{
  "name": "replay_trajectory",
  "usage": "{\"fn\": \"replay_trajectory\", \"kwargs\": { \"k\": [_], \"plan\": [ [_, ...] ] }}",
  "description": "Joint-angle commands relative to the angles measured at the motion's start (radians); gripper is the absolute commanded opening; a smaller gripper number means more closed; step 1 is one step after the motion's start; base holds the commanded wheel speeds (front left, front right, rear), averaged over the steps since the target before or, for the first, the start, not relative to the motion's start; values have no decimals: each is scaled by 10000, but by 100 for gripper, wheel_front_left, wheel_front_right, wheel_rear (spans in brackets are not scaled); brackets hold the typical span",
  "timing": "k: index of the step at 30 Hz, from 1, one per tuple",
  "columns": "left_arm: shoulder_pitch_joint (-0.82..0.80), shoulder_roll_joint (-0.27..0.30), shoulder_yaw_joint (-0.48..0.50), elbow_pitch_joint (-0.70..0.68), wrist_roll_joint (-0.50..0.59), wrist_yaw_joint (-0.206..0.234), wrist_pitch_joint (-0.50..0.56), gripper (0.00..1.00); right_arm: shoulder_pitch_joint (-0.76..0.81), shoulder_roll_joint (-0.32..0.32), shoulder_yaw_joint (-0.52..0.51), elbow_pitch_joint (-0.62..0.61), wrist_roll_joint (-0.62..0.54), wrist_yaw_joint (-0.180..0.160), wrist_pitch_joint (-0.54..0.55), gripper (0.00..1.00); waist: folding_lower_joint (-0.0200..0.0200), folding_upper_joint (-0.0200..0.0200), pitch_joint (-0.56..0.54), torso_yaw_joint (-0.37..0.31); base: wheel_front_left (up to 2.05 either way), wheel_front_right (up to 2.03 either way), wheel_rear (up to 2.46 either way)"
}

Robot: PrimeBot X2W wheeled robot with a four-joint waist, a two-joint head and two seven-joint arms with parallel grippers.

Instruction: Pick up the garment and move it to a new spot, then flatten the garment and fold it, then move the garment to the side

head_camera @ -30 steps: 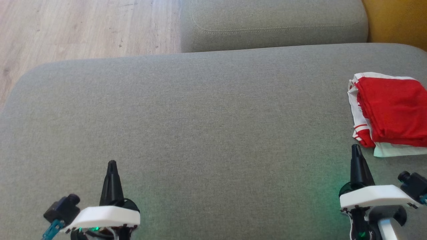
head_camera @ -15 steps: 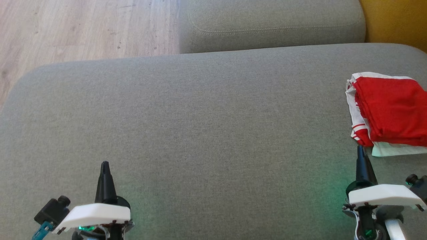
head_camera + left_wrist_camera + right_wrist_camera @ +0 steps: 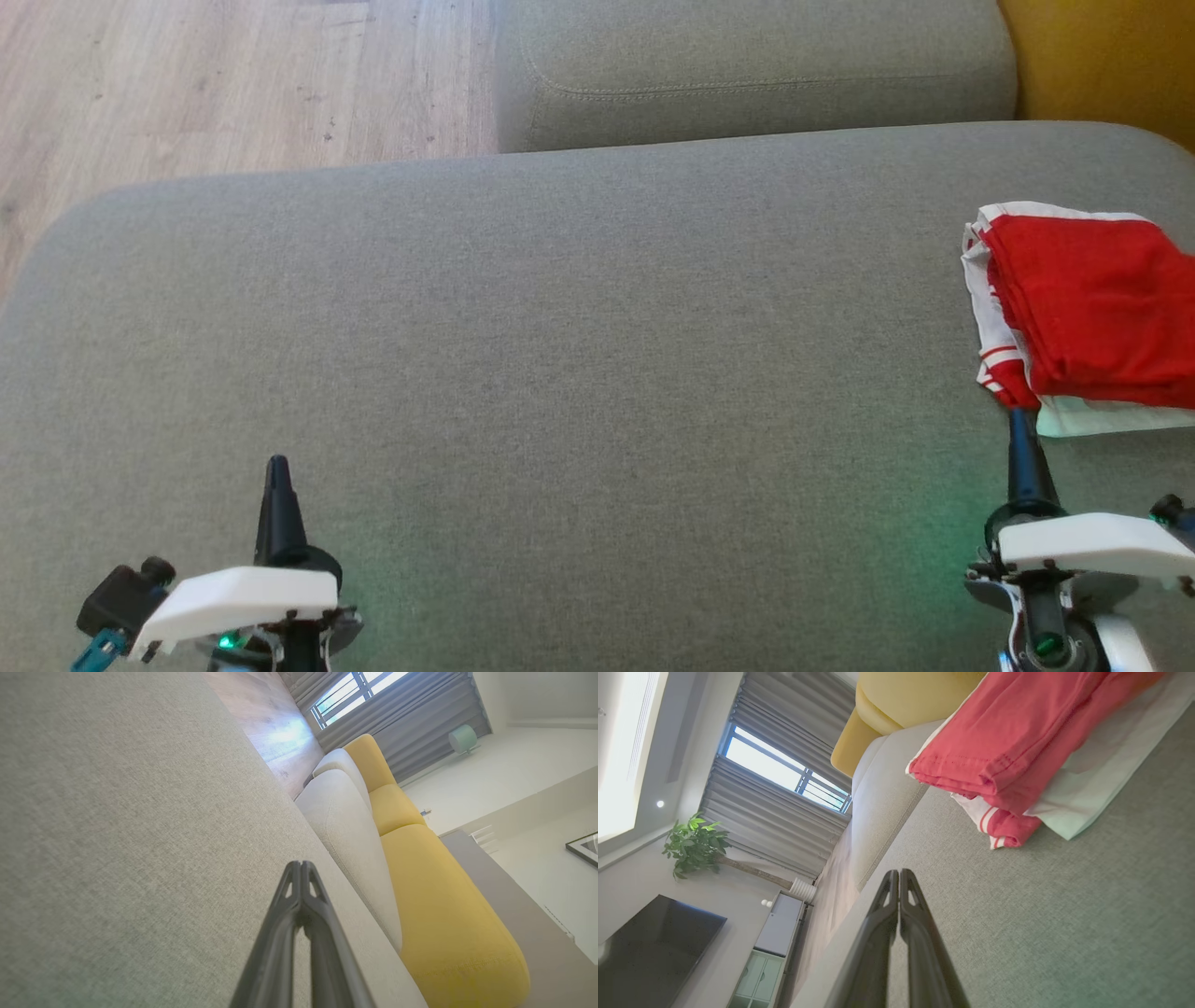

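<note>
Where the right pincer (image 3: 1018, 422) points — garment (image 3: 1092, 308) just beyond.

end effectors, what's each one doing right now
Left end effector: closed, holding nothing.
Right end effector: closed, holding nothing; the folded garment lies just ahead of it.

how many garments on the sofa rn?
1. Folded red-and-white garment at the seat's right edge, just beyond the right gripper's tip. The frame cuts it off, so more could be hidden there.
</note>
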Motion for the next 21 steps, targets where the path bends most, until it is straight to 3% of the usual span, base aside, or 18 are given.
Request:
{"fn": "replay_trajectory", "kwargs": {
  "k": [1, 21],
  "plan": [
    [-549, 135, 306, -301, -263, -83, 76, 0, -568, -96, 53, -395, 315, 47, 114, 0, 0, 0, -3, -6, 0, 0, 0],
    [-645, 147, 802, -291, -2286, -194, 665, 0, -633, -93, -181, -494, 2520, 59, 680, 0, -1, 0, -55, -94, 0, 0, 0]
  ]
}}
